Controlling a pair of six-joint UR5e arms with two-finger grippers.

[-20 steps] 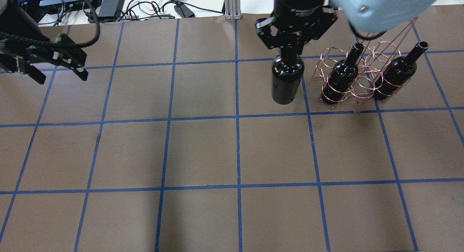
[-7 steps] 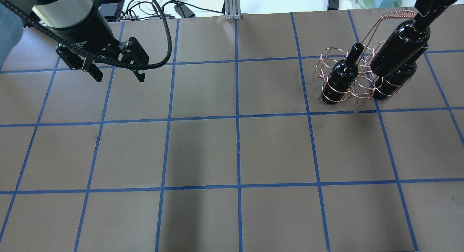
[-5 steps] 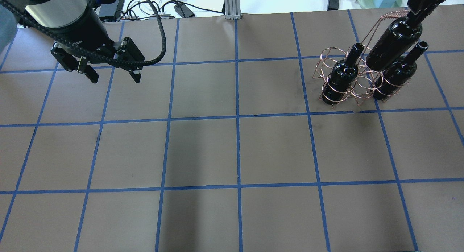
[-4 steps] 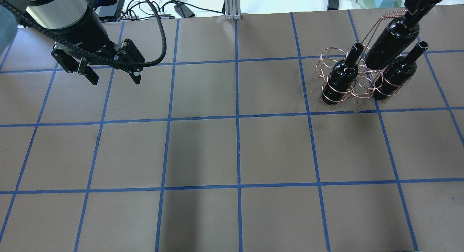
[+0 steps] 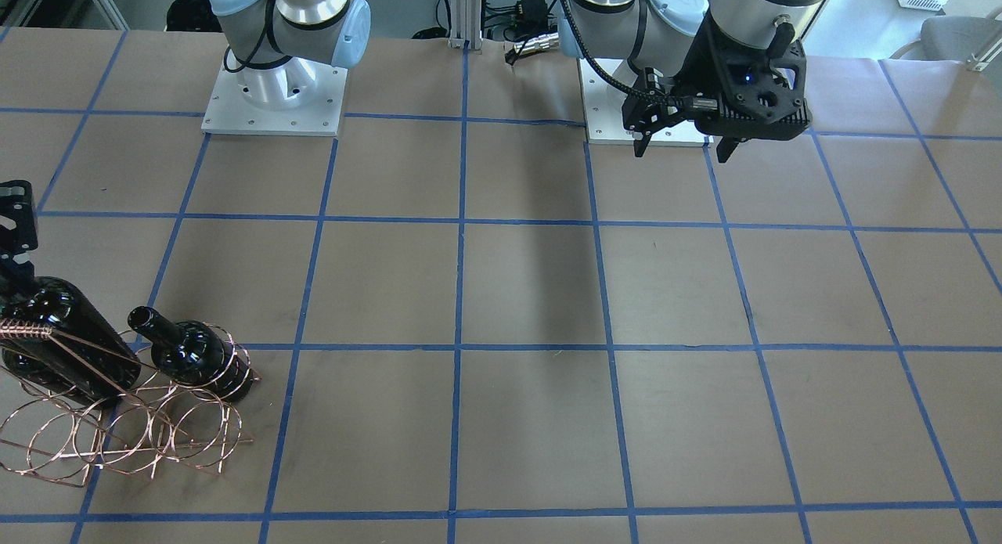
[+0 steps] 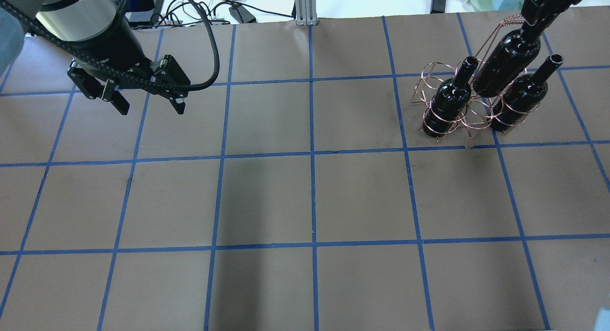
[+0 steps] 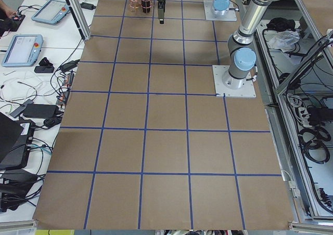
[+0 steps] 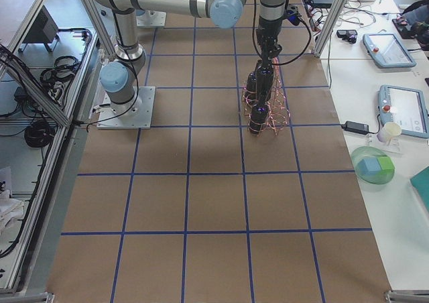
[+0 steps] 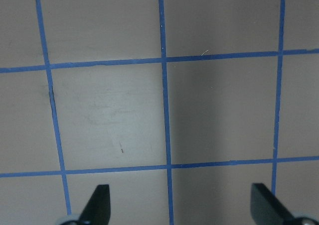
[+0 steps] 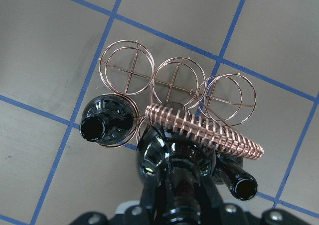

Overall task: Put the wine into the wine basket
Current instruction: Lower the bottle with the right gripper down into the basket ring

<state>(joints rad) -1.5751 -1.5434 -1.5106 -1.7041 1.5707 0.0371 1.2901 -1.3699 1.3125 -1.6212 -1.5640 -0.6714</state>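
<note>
Two bottles (image 6: 446,100) are seated in the wine basket (image 6: 431,78); between them the wine (image 6: 506,64) is held by its neck in the clamped right hand (image 6: 531,24). Well apart from the wine basket, the left hand (image 6: 151,107) is seen spread wide, empty.

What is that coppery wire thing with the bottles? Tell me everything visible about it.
The wine basket is thin copper-coloured wire: two rows of three round loops under a coiled handle. It stands on the brown table. One row is empty; the other has dark bottles in its end loops, and the right gripper, jaws shut, holds a third bottle over its middle.
</note>
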